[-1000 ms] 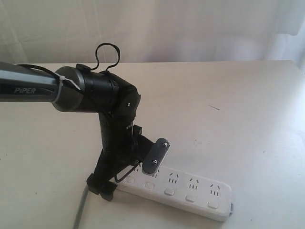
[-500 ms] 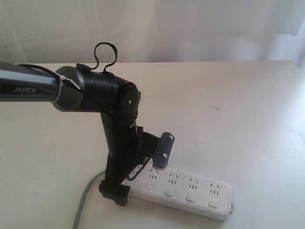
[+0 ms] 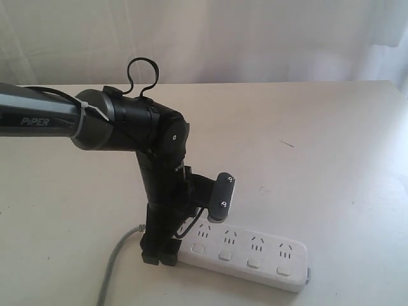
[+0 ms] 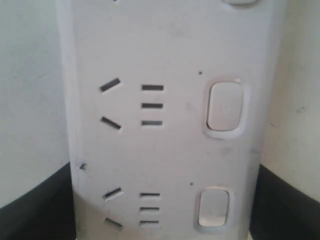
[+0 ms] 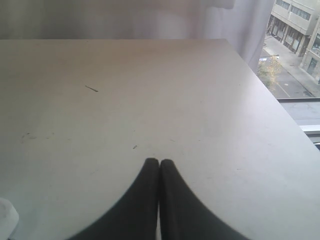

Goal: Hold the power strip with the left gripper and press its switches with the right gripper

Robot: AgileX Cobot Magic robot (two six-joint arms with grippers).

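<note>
Well, my left gripper [image 3: 162, 250] is down at the cord end of the power strip [image 3: 255, 252], with the arm dropping steeply onto it from the grey PiPER sleeve [image 3: 38, 118]. In my left wrist view the jaws show as black wedges, one along each long side of the white bar and close against its edges. They stand wide apart with the strip between them. Whether they press on it or only flank it, I cannot tell.

The strip lies flat on the table [image 3: 319, 159], close to the near edge and slanted a little to it, well away from the far edge by the curtain [image 3: 255, 38]. Its grey cord [image 3: 115, 268] runs off toward that near edge beside my left arm. Four socket groups are clear of my gripper, each with one of the switches [image 3: 254, 262] on the side toward the near edge. My left wrist view shows two switches in full.

My right gripper [image 5: 159, 162] is not in the exterior view. In its own wrist view the two black jaws are pressed tip to tip with nothing between them, above bare table, and a corner of the table and a window [image 5: 295, 30] lie beyond.
</note>
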